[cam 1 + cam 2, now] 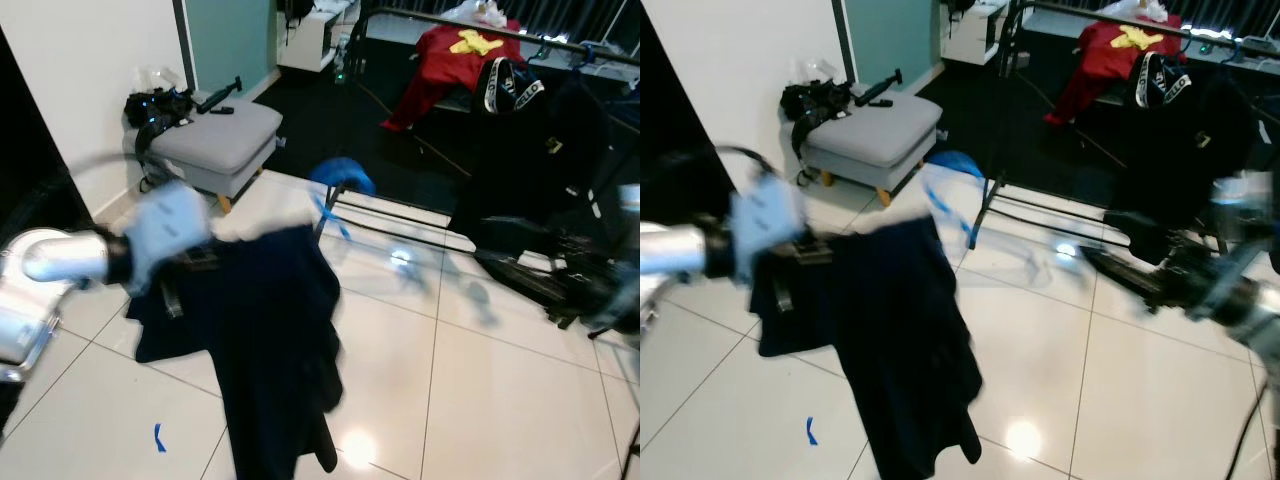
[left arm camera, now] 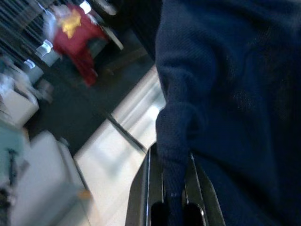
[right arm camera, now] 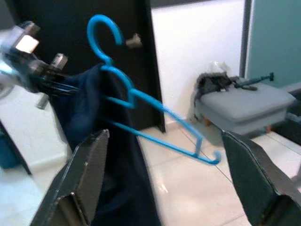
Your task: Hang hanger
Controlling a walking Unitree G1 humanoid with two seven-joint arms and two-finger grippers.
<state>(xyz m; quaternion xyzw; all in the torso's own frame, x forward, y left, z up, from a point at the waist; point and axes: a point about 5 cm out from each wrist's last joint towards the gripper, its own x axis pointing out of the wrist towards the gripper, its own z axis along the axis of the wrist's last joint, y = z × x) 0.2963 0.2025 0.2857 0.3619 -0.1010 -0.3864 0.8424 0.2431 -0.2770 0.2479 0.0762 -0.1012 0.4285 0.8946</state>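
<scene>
Left pincer (image 2: 173, 207) clamped on a dark navy garment (image 1: 270, 330), blue hanger (image 3: 141, 106) poking out of it.

Hanging straight down from the left pincer, garment draped over tiled floor (image 1: 480, 400), fabric pinched tight between both fingers. Hanger hooked end up, just past the left pincer's tip, one shoulder still inside the cloth. Right pincer (image 3: 169, 188) spread wide, pointed at the hanger, well apart from it. Clothes rack (image 1: 470, 30) with red garment (image 1: 450, 60) beyond, grey footstool (image 1: 215, 140) off to the left side.

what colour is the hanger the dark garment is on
Bright blue; the hanger shows best in the right wrist view.
</scene>
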